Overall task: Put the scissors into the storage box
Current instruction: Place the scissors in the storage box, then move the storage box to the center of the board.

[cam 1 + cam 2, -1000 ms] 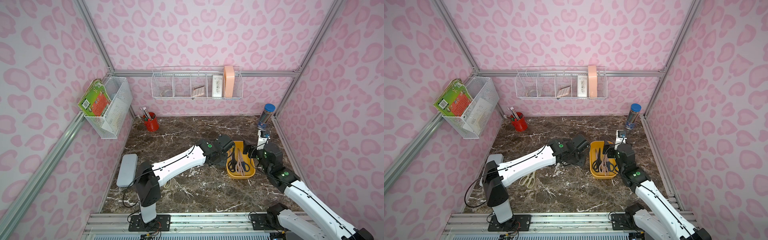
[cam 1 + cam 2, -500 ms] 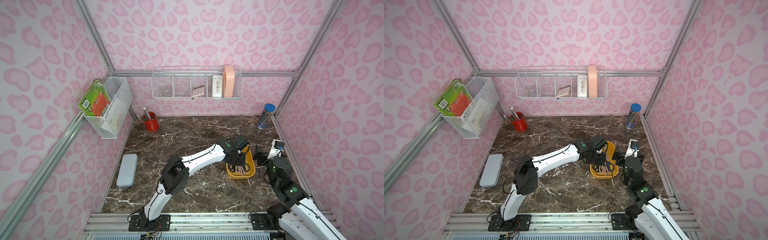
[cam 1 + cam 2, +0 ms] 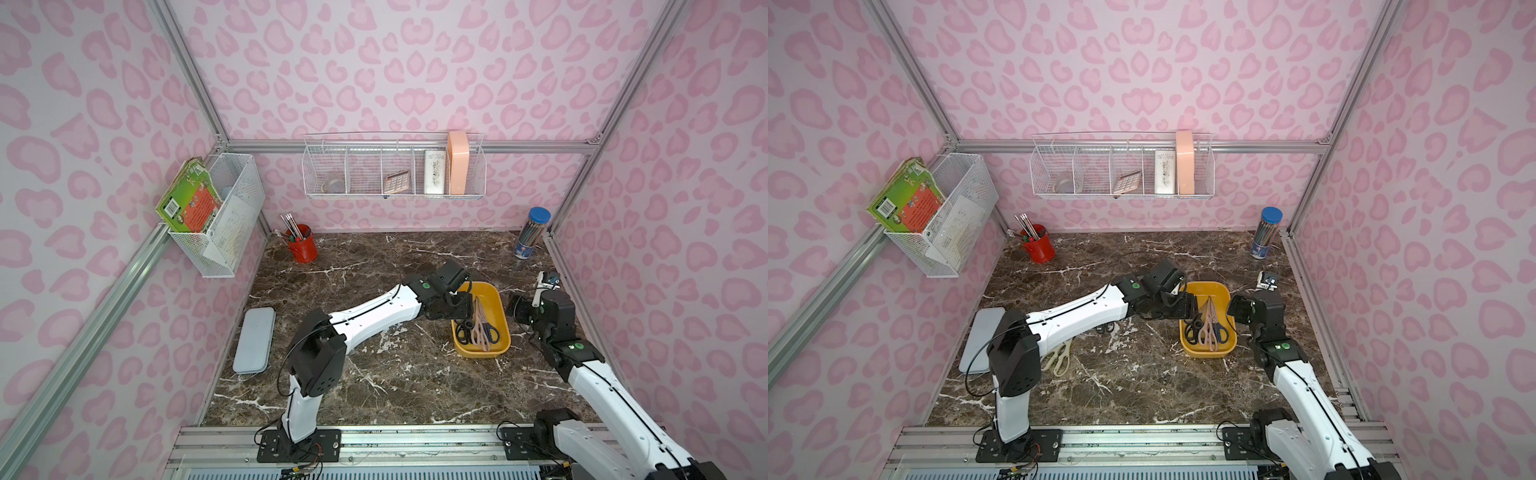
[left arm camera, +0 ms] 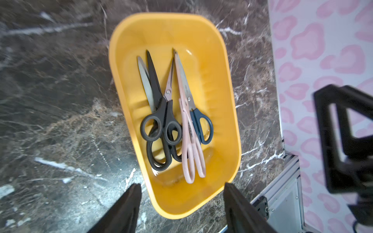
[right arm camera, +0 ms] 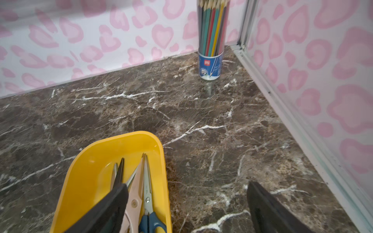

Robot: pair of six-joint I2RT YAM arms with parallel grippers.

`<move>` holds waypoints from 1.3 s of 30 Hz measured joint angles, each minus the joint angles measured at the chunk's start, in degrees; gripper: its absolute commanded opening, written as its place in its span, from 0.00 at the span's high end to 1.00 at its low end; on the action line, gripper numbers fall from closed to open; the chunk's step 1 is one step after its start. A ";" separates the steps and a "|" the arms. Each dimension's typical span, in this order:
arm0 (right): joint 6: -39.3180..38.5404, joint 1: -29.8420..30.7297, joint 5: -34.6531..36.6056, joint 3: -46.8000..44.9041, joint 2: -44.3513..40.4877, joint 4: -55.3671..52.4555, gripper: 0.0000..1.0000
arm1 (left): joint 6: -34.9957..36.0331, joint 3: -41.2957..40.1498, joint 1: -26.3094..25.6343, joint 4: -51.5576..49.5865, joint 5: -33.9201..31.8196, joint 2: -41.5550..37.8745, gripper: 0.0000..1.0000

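Dark marble tabletop (image 4: 60, 100) lies under both arms, with pink-patterned walls around. We see the left gripper (image 4: 181, 184) with its fingers spread wide and nothing between them. Just ahead of the fingertips lies the yellow storage box (image 4: 161, 30). Inside it rest black-handled scissors (image 4: 161, 125), a pale pink pair (image 4: 189, 145) and a blue-handled pair (image 4: 203, 127), blades pointing away from the fingers. The right gripper (image 5: 185, 188) is also wide and empty, with one finger over the box. Well behind the left fingers, a cream pair (image 3: 1059, 359) and a small black pair (image 3: 1105, 328) lie on the marble.
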 measured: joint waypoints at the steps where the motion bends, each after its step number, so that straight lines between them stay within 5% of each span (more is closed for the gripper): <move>1: -0.20 -1.16 -1.84 1.14 1.84 -0.35 0.10 | 0.61 -2.21 0.31 0.98 -1.09 -2.67 0.33; 7: -4.44 -3.32 -9.73 5.64 11.41 -4.79 0.11 | 4.81 -18.03 4.11 4.50 -9.68 -17.57 0.34; 15: -5.73 -2.25 -12.41 9.81 25.03 -7.91 0.28 | 7.58 -32.50 13.29 -2.25 -16.83 -27.30 0.33; 18: -6.12 -1.31 -12.15 11.26 29.53 -8.39 0.41 | 7.56 -36.76 14.10 -4.11 -18.21 -29.62 0.32; 26: -6.95 5.68 -8.92 13.20 34.73 -8.55 1.00 | 7.10 -39.15 14.21 -6.91 -20.68 -31.91 0.32; 39: 1.70 14.43 -9.35 12.92 35.01 -7.28 1.00 | 5.77 -41.20 14.25 -6.03 -24.00 -34.82 0.34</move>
